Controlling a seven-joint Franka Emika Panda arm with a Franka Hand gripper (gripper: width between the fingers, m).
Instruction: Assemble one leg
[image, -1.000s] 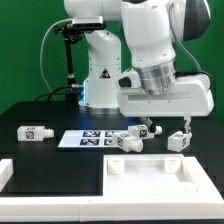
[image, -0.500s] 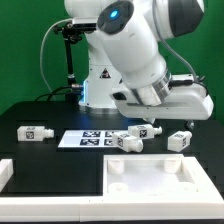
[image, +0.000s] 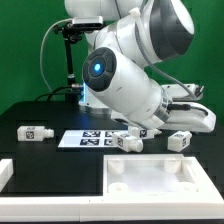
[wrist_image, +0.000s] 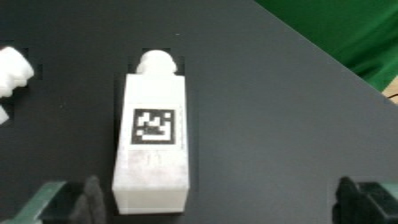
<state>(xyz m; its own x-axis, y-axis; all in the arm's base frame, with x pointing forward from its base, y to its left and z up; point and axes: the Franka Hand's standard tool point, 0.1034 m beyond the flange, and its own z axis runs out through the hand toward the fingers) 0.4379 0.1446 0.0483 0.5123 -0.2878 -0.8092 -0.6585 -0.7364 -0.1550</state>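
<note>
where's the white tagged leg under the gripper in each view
Exterior view: most likely the stubby white plastic tagged leg lying alone at the exterior view's right; the match is not certain.
Wrist view: the leg lies lengthwise mid-picture, tag up, one end between the fingers of the open gripper.
Shared landmark: the black table under it.

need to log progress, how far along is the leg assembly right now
Done: nothing visible yet. The white panel shows no leg fitted, and a spare leg lies loose at the exterior view's left. In hand: the open gripper hangs over the leg, which lies flat on the table, ungripped. Left: probably closing on it, carrying it to the panel and fitting it.
</note>
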